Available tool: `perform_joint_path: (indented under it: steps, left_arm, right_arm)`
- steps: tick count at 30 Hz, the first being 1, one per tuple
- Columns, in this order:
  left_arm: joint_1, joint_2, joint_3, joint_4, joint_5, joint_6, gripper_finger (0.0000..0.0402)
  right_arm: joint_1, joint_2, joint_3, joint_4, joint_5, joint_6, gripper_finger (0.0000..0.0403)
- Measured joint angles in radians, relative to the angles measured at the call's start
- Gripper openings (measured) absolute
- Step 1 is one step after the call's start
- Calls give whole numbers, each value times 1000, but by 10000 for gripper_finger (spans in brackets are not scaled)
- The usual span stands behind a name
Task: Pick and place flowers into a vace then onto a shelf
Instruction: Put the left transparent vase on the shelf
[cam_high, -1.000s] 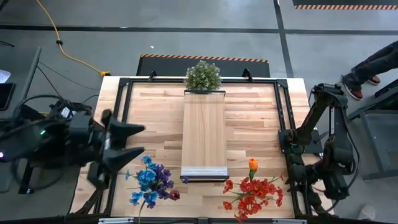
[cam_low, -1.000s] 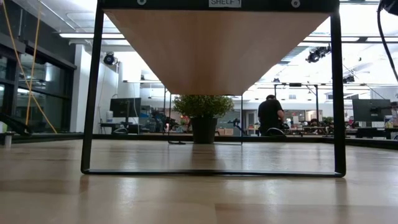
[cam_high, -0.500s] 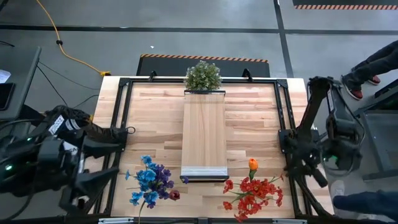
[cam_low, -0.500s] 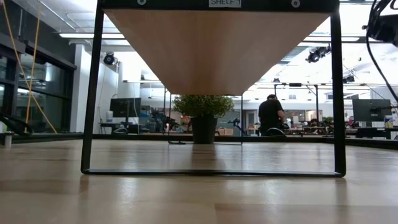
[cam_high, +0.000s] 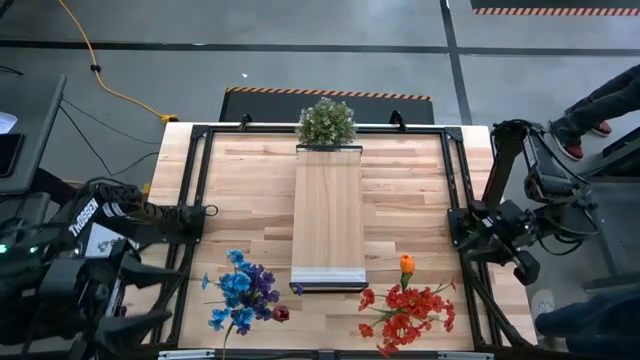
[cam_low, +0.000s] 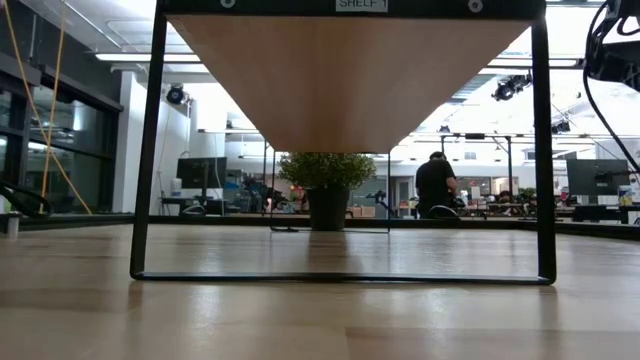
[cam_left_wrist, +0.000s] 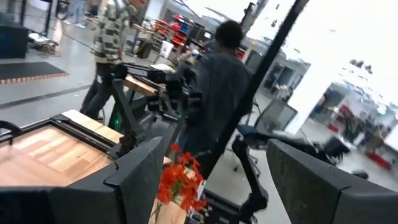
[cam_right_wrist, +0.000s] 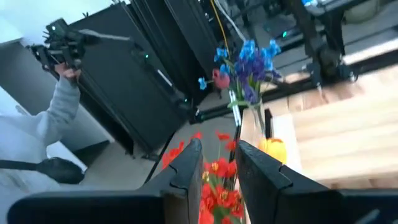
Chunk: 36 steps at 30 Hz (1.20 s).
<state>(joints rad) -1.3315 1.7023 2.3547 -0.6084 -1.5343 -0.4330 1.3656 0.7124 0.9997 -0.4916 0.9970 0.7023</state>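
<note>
Two bunches of artificial flowers stand upright at the near part of the butcher-block desk (cam_high: 250, 170), neither one touched by a gripper. The blue and purple flowers (cam_high: 243, 292), with one dark red bloom at their near right side, stand near the left corner. The red flowers (cam_high: 408, 310), with a single orange bloom (cam_high: 406, 264) at their far edge, stand near the right corner.

The left gripper (cam_left_wrist: 208, 180) hangs off the desk's left edge, left of the blue bunch and apart from it. Its two broad dark fingers (cam_left_wrist: 134, 177) stand wide apart with nothing between them.

The right gripper (cam_right_wrist: 214, 165) is over the desk's right edge, right of the red bunch and apart from it. Its fingers (cam_right_wrist: 186, 171) stand narrow, a slim gap between them, and they hold nothing. Past them its wrist view shows the red blooms close by and the blue bunch farther off.

The shelf (cam_high: 328, 215) is one long narrow board of pale smooth wood, raised on a thin black metal frame, with a pale metallic strip at its near end. It runs from near to far down the middle of the desk, between the two bunches. One bushy round green plant (cam_high: 326, 121) in a dark pot stands at its far end.

A person (cam_low: 434, 186) shows in the room behind.
</note>
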Motion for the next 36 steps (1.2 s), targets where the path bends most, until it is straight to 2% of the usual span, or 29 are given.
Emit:
perform_joint_path:
  steps: [13, 18, 23, 32, 34, 36]
  left_arm:
    - [0, 120, 0, -105, 81, -1, 317]
    - [0, 151, 0, -230, 22, -78, 317]
    - [3, 145, 0, -430, -33, -194, 311]
    - [34, 93, 0, -855, -31, -448, 234]
    - [46, 72, 0, -947, 16, -518, 214]
    - [77, 51, 0, -961, 85, -547, 194]
  right_arm:
    - [0, 0, 0, 20, 85, -34, 87]
    - [0, 0, 0, 61, 102, -79, 87]
    - [0, 0, 0, 124, 120, -161, 87]
    - [0, 1, 0, 164, 120, -216, 87]
    - [0, 2, 0, 164, 121, -216, 87]
    - [0, 2, 0, 165, 133, -215, 87]
